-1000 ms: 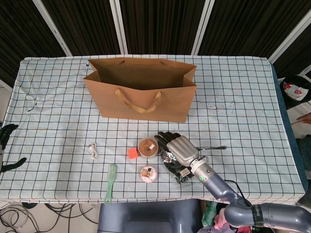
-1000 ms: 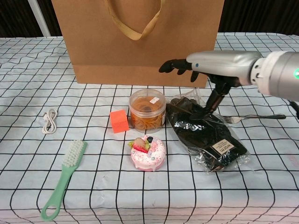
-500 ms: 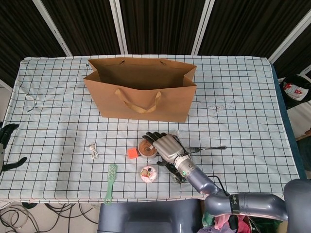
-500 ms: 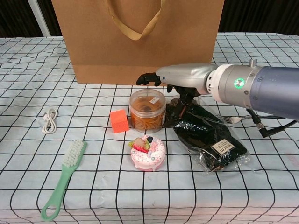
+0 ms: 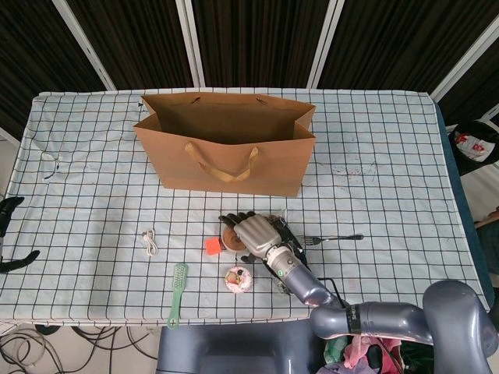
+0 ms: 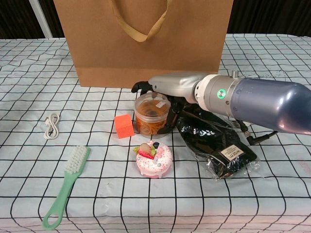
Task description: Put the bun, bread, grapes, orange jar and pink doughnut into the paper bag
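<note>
Chest view | right hand [image 6: 167,87] spread wide over orange jar [image 6: 152,113] | paper bag [image 6: 146,43] close behind

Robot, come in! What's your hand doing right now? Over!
Right hand open over orange jar, not gripping. Left hand idle at table edge. Pink doughnut waits. Paper bag open.
</note>
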